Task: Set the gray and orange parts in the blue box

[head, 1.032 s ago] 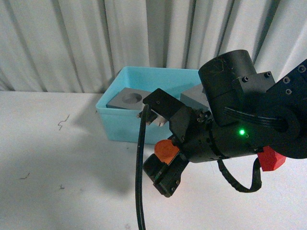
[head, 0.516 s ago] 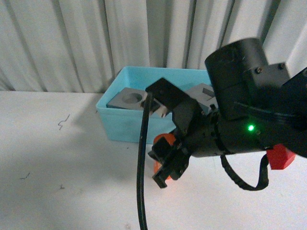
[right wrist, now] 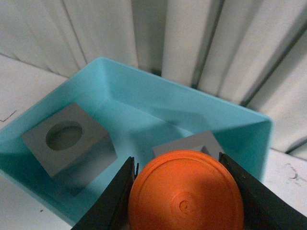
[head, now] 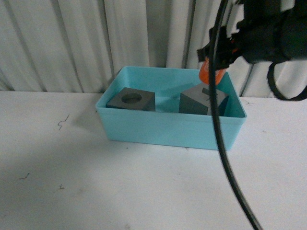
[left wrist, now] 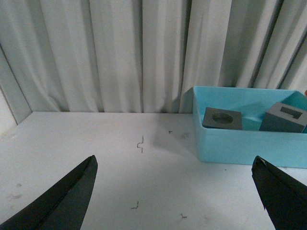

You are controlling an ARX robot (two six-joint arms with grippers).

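A: Right tool (head: 214,67) first. Gripping what?

B: Clamped on the orange cylinder (head: 207,75), fingers (right wrist: 111,205) tight against both sides. Seen end-on from the right wrist, with the flat round face filling the gap.

A: Held where?

B: Up in the air, over the right end of the blue box (head: 168,125), just above the gray cube with the rectangular recess (head: 199,101). Hard to say whether touching it.

A: And lower down, inside the box?

B: Both cubes sitting in there, with the gray cube with the round recess (head: 130,100) toward the left end, apart from the other.

A: Left tool (left wrist: 173,163)?

B: Spread wide, holding nothing, out over the white table (left wrist: 96,158) with the box ahead by the curtain (left wrist: 120,52). Also a black cable (head: 225,143) hanging across the front view.
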